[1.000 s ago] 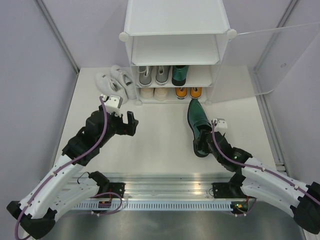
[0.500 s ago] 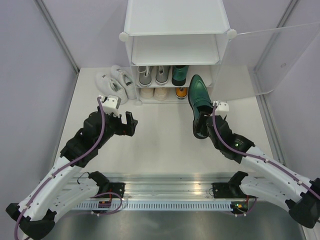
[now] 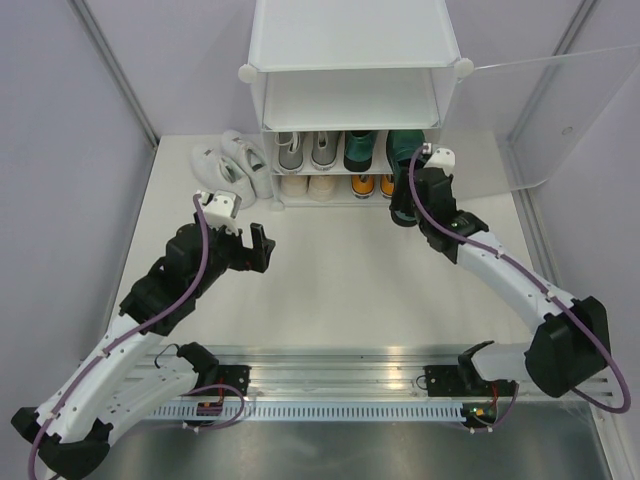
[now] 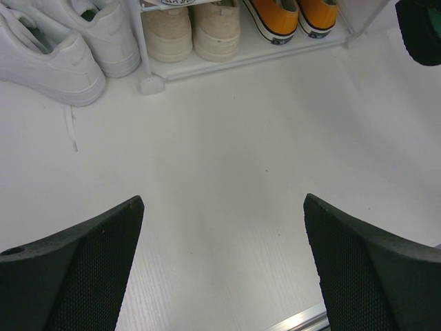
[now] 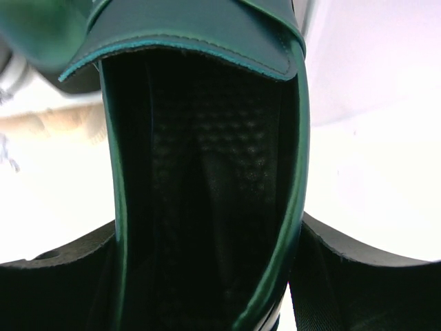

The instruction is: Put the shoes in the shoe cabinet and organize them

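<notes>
1. The right claw [image 3: 404,205] was clenched on the heel of a green shoe [image 3: 404,148], whose toe was at the right end of the middle shelf of the cabinet [image 3: 350,45] (its mate [image 3: 359,150] sat just left).
2. The left claw [image 4: 220,207] hung released, empty, over the left half of the desk [image 3: 330,300].
3. The white sneakers [image 3: 228,160] lay beside the cabinet, at the desk's far edge.
</notes>
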Motion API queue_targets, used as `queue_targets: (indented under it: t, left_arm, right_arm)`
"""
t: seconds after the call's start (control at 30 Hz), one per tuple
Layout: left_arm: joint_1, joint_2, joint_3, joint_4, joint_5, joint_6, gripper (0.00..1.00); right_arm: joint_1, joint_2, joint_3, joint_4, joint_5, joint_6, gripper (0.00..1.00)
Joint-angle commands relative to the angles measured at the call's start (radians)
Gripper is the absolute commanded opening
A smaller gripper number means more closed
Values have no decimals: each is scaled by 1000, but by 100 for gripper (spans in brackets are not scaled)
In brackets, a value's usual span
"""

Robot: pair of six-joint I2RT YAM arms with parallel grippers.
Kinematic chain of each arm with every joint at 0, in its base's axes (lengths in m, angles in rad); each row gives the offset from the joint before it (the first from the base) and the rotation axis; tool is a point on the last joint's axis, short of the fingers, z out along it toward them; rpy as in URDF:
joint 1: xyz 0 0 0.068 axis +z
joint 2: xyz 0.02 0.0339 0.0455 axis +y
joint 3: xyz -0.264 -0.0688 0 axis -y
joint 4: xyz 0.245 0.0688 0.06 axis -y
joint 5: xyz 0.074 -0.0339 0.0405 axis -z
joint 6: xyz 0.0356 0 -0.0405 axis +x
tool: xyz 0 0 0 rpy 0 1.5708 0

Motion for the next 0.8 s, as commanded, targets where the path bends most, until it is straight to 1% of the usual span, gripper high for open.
queue_targets:
  t: [0.0,0.17,0.2,0.33,0.53,0.77]
  left_arm:
    - [-5,-14,1,20,10,31,99]
    - [-5,-12,1,20,14,30,99]
    - [-5,-11,1,22,14,30,99]
    - [-6,-9,1,20,16,30,99]
    - [-6,-9,1,22,14,31,99]
    - [-6,-11,1,20,19,30,99]
  right_arm:
    - [-50,50,137,175,11,-39,1]
    - [-85,131,177,200,9,-42,1]
    - [-93,142,186,242,9,-43,1]
    - [-105,202,230,278,1,-46,1]
    - [-108,282,312,278,10,-13,1]
    - [-111,392,407,278,43,-13,1]
